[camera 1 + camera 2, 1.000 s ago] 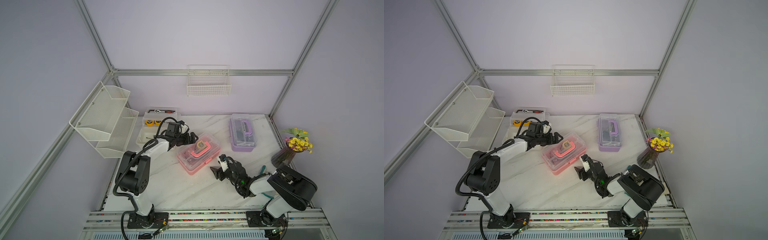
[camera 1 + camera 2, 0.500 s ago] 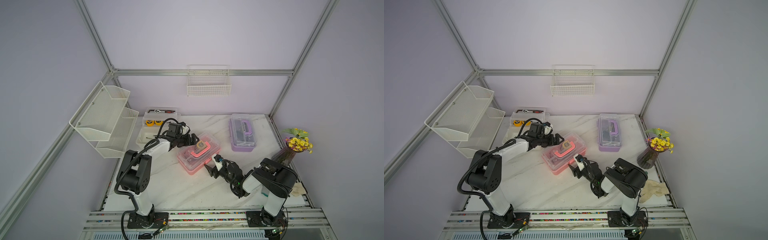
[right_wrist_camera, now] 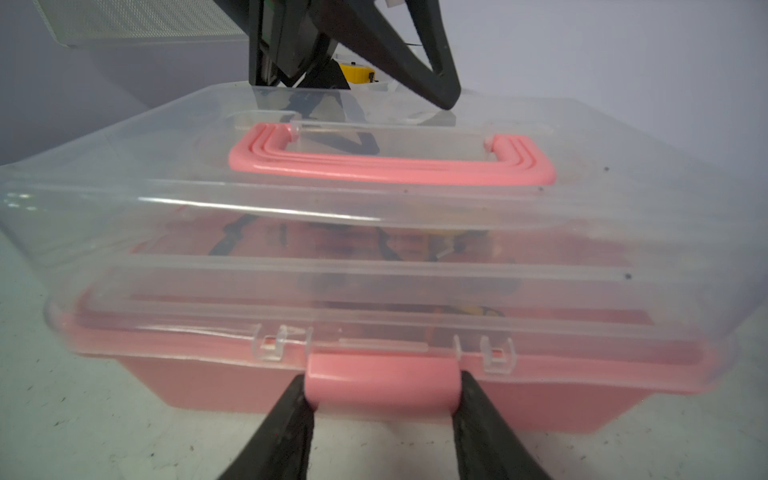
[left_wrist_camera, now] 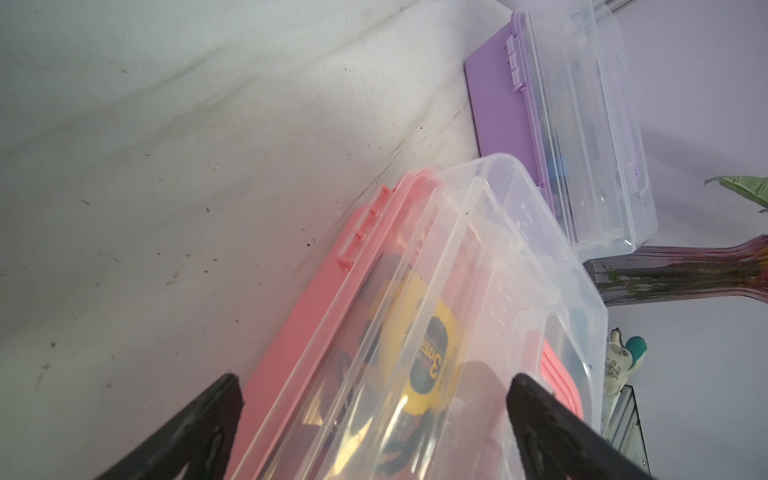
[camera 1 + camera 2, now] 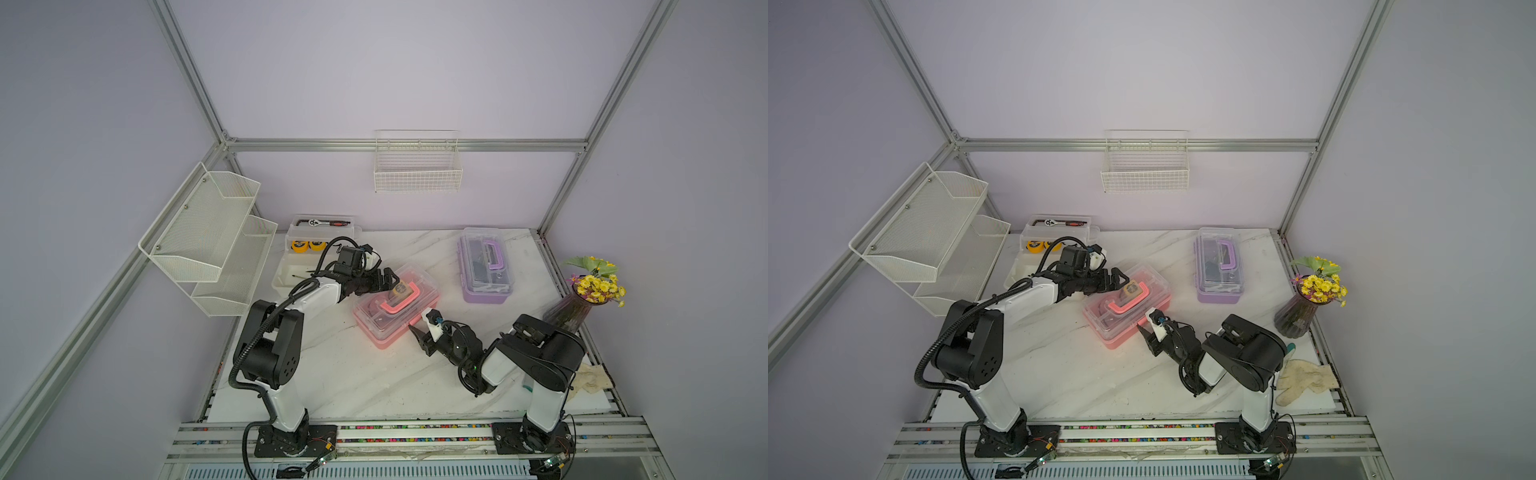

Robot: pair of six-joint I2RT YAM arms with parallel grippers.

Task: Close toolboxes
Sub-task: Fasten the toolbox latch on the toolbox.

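Right arm has moved in a little closer, and the right gripper (image 3: 382, 395) now sits low at the front of the pink toolbox (image 5: 397, 305). That move has also uncovered a pale work glove (image 5: 1304, 380) lying at the table's near right edge. Left arm has barely shifted and is still parked over the same box.

Look at the right wrist view: both black fingers (image 3: 291, 415) bracket the pink latch (image 3: 382, 380), their inner faces touching its two sides, so the tool is clamped on that tab. The latch hangs down below the lid's front lip. The clear lid (image 3: 374, 208) lies down on the pink base, with the pink handle (image 3: 390, 162) folded flat on top.

Over on the far side, the left gripper (image 5: 385, 280) is spread wide and holds nothing. One fingertip is over the top of the lid. Through the plastic, the left wrist view picks out a yellow tape measure (image 4: 428, 353) inside.

The pink toolbox sits angled in the middle of the marble table (image 5: 353, 374). The purple toolbox (image 5: 484, 266) stands behind it toward the right, well apart, lid down. The white toolbox (image 5: 291, 274) lies open in the back left corner, partly hidden by the left arm. A vase of yellow flowers (image 5: 582, 299) stands at the right edge.
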